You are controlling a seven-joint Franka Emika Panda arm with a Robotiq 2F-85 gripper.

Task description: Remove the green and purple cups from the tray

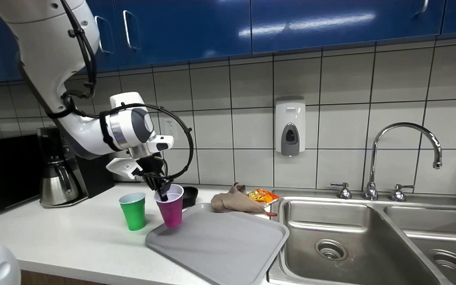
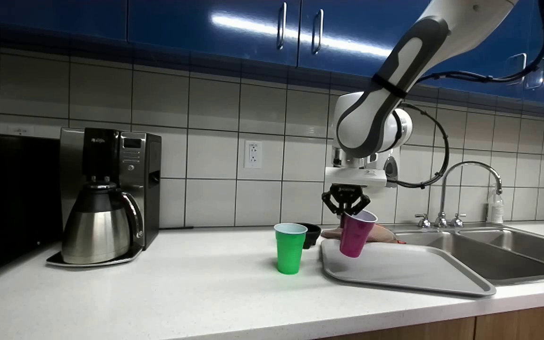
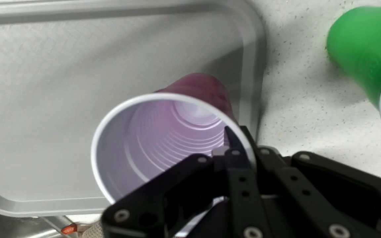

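Observation:
The purple cup [image 1: 171, 213] is tilted over the end of the grey tray [image 1: 228, 245] that faces the green cup; it also shows in an exterior view [image 2: 356, 238] and the wrist view [image 3: 198, 86]. Its base looks raised off the tray. My gripper [image 3: 235, 129] is shut on the cup's rim, one finger inside and one outside; it also shows in both exterior views [image 1: 164, 196] [image 2: 344, 218]. The green cup [image 2: 290, 250] stands upright on the white counter beside the tray, also visible in the wrist view [image 3: 364, 43].
A black bowl [image 2: 310, 235] sits behind the cups. A brown cloth [image 1: 232, 201] and an orange packet [image 1: 263, 196] lie behind the tray. The steel sink [image 1: 342, 253] adjoins the tray's far end. A coffee maker [image 2: 99, 226] stands on the counter.

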